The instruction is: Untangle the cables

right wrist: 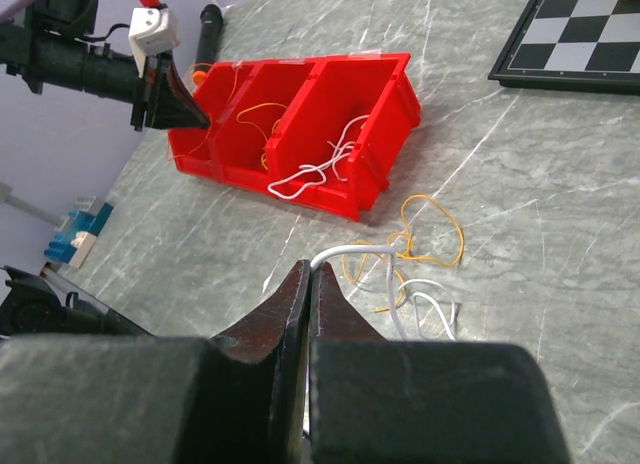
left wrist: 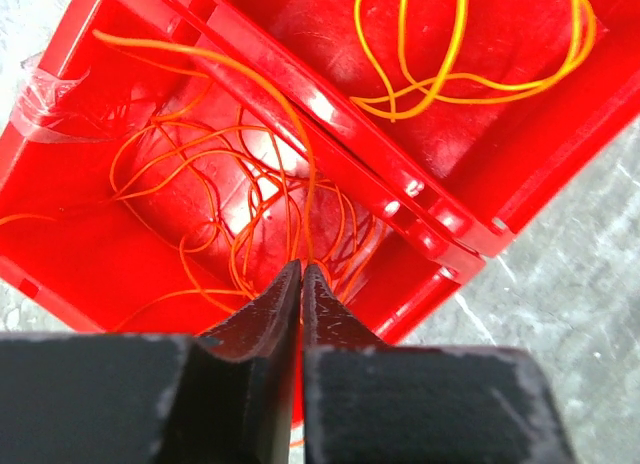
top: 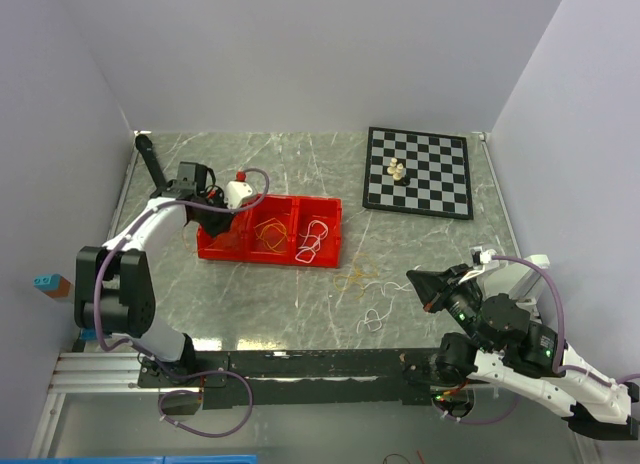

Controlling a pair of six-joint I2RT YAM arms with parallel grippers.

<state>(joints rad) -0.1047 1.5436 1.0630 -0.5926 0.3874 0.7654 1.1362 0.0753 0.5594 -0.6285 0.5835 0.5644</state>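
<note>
A red three-compartment bin (top: 330, 252) holds orange cables (left wrist: 200, 174) in its left compartment, a yellow cable (left wrist: 450, 44) in the middle and a white cable (right wrist: 310, 169) on the right. My left gripper (left wrist: 301, 268) is shut on an orange cable strand just above the left compartment; it shows in the top view (top: 207, 214). My right gripper (right wrist: 312, 268) is shut on a white cable (right wrist: 375, 248) and holds its end lifted off the table. That cable runs into a loose clump of yellow cable (right wrist: 440, 229) and white cable (top: 373, 319) in front of the bin.
A chessboard (top: 420, 169) with a few pale pieces (top: 397, 170) lies at the back right. A black stick-like object (top: 150, 159) lies at the back left. White walls enclose the grey marble table (top: 250, 304).
</note>
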